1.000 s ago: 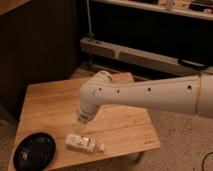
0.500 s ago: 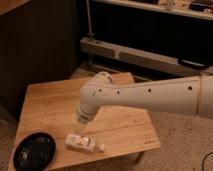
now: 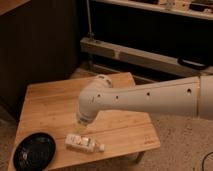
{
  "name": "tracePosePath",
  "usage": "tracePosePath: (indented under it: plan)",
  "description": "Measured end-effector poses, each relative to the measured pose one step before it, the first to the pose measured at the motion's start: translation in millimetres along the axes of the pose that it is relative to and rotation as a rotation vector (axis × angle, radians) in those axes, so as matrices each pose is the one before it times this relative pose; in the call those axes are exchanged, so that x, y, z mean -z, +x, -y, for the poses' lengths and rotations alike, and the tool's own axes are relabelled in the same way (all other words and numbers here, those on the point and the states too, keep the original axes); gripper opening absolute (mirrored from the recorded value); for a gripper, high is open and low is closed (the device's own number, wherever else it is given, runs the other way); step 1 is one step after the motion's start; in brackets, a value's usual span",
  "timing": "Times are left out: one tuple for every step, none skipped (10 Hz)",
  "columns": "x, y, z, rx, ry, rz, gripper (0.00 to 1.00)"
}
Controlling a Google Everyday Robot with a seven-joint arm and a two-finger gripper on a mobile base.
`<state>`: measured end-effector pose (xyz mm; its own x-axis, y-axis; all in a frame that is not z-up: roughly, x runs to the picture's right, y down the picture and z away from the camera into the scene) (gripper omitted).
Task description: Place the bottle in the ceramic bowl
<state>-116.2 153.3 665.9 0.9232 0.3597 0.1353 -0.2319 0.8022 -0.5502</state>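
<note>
The bottle (image 3: 82, 143) lies on its side near the front edge of the wooden table (image 3: 50, 102), its small white cap pointing right. The ceramic bowl (image 3: 34, 150) is a glossy black shallow dish at the table's front left corner, a short way left of the bottle. My white arm reaches in from the right and bends down over the table. My gripper (image 3: 82, 129) hangs high above the bottle's left half, mostly hidden behind the arm's wrist.
The table's front edge runs close below the bottle and bowl. A dark cabinet stands behind the table on the left. A metal shelf rack (image 3: 145, 52) stands behind on the right. Speckled floor (image 3: 180, 150) lies to the right.
</note>
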Motion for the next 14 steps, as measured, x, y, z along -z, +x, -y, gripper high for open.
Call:
tracePosePath:
  plan:
    - [-6.6,1.88,0.87,0.02224,0.05132,-0.00687,0.65]
    - [-5.41,2.89,2.23,0.01699,0.02326,-0.00697,0.65]
    - [-4.86,2.69,2.39,0.01773,-0.00172,-0.00117,0.65]
    - [-4.18,3.79,2.14,0.00612,-0.00606,0.00015,0.65]
    - [-3.34,5.17,3.75,0.00003,-0.00826,0.00679,0.65]
    - [-2.61,9.04,3.6,-0.03168,-0.02936,0.02614,0.65]
    - [-1.08,7.8,3.08,-0.02519,-0.02223,0.03336,0.65]
    - [0.85,5.54,0.9,-0.0126,-0.01951,0.03612,0.65]
    - [1.37,6.9,0.47,-0.00646,-0.02011,0.03642,0.65]
    - [2.19,6.89,-0.84,-0.00239,-0.02143,0.03545,0.65]
    - [0.41,4.05,-3.71,0.00866,-0.02001,0.02009,0.65]
    - [-0.96,6.81,-4.31,0.00282,-0.01645,0.00931,0.65]
    - [-3.79,14.01,-4.99,-0.00672,-0.01796,0.01987,0.65]
    - [-2.84,8.93,-3.48,-0.00413,-0.01178,0.01733,0.65]
